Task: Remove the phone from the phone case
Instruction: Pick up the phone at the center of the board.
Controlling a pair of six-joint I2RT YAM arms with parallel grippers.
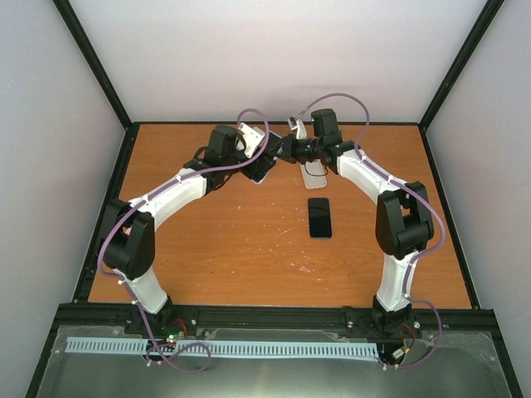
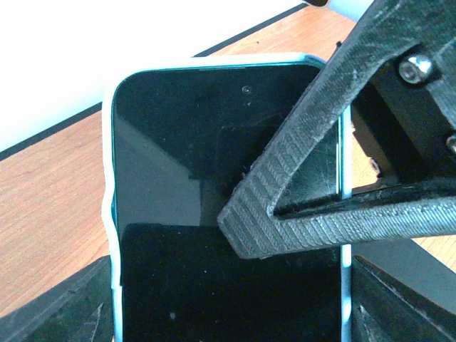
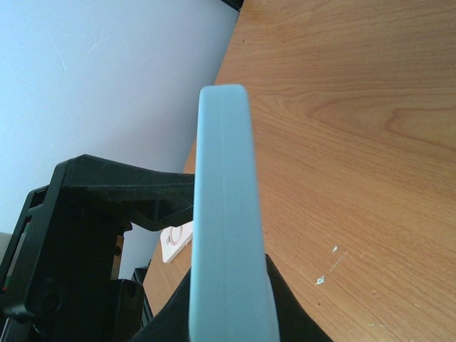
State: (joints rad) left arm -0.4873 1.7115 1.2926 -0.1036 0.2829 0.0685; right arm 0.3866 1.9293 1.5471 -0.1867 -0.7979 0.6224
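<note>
While your left gripper [image 2: 228,285] clamps the phone case [image 3: 224,214] by its sides | right gripper [image 3: 229,306] pinches it front-to-back | left wrist shows phone [image 2: 185,164] seated inside; right wrist, only case edge.

A wood-grain orange-brown bench [image 1: 207,249], scuffed with small pale marks, fills the bottom of a booth. Plain white walls [image 1: 274,58] rise on three sides and meet at black corner posts [image 1: 94,62]. A black rail [image 1: 274,317] edges the near side, with a pale slotted strip [image 1: 249,349] below it. The light is bright and even.
</note>
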